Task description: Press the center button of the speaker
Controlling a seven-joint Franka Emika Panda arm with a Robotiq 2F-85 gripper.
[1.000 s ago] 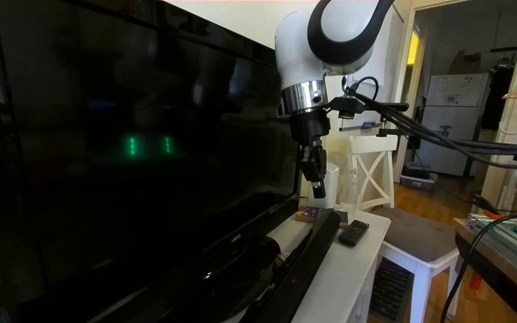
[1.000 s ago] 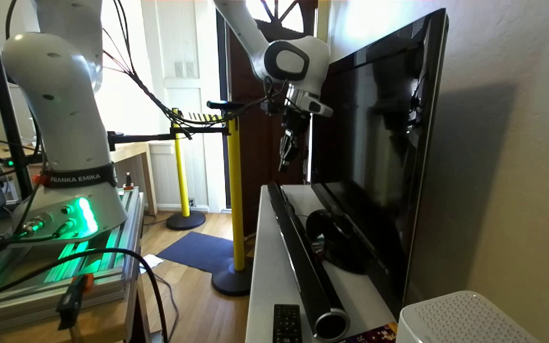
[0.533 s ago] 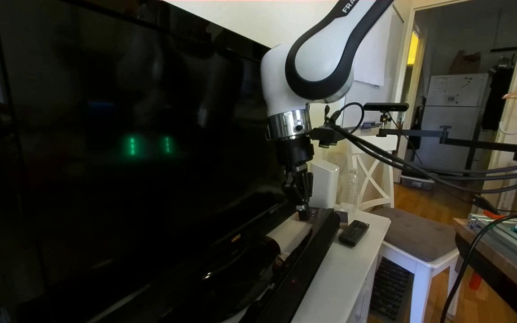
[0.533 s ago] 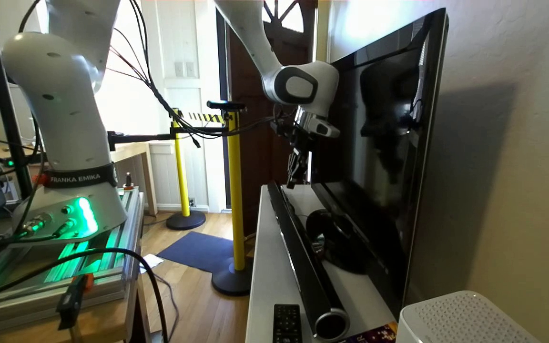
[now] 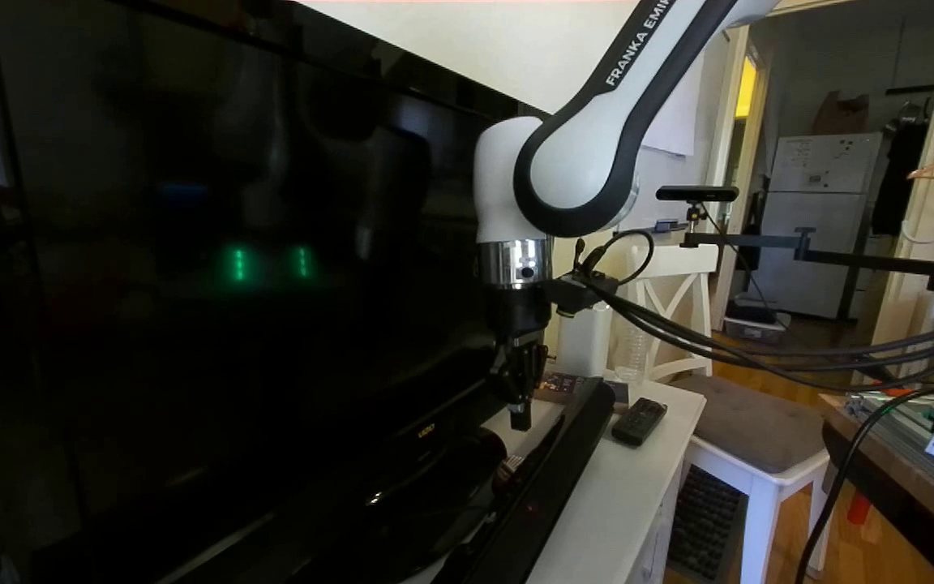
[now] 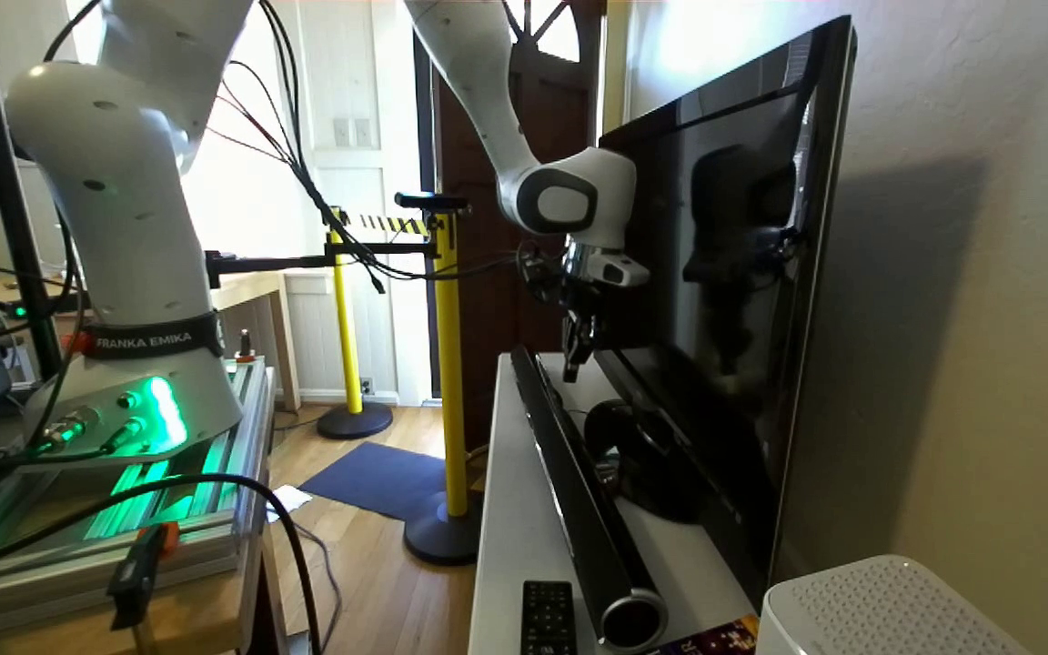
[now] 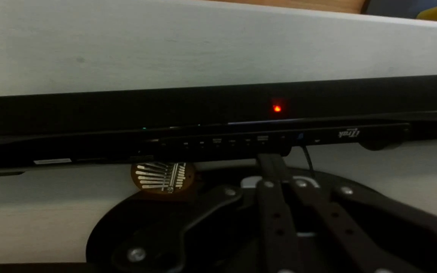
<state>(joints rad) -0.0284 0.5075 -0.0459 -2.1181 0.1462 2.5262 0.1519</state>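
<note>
- White cabinet top (image 6: pixel 524 509) spreads beneath the claw (image 7: pixel 272 167).
- Claw: closed, its two fingers (image 7: pixel 273 201) meeting at the tips in the wrist view. Both exterior views show it pointing down, above the gap between speaker and television.
- Speaker (image 6: pixel 579 478): a long black bar, lower than the claw and just to one side of it.
- Television (image 5: pixel 256 324): just beside the claw, across from the speaker. In an exterior view its screen carries a dark reflection of the arm (image 6: pixel 488 100).
- Strip (image 7: pixel 317 134) along the speaker's television-side edge: the wrist view alone makes out its pale marks (image 7: pixel 231 142) and upside-down "iTrak" lettering (image 7: pixel 349 133), close to the fingertips. Which is the center button cannot be told.
- Contact: from the wrist the tips seem to reach the strip's edge; both exterior views show the claw apart from the speaker.
- Red light (image 7: pixel 277 109): bright beyond the fingertips from the wrist, faint in an exterior view.
- Round brown thing with metal tines (image 7: pixel 161 178): below the claw, behind the speaker; clearest from the wrist.
- Remote (image 5: pixel 639 421): past the speaker from the claw, in both exterior views.
- Chair (image 5: pixel 747 418) and refrigerator (image 5: pixel 820 219): well behind the claw in an exterior view.
</note>
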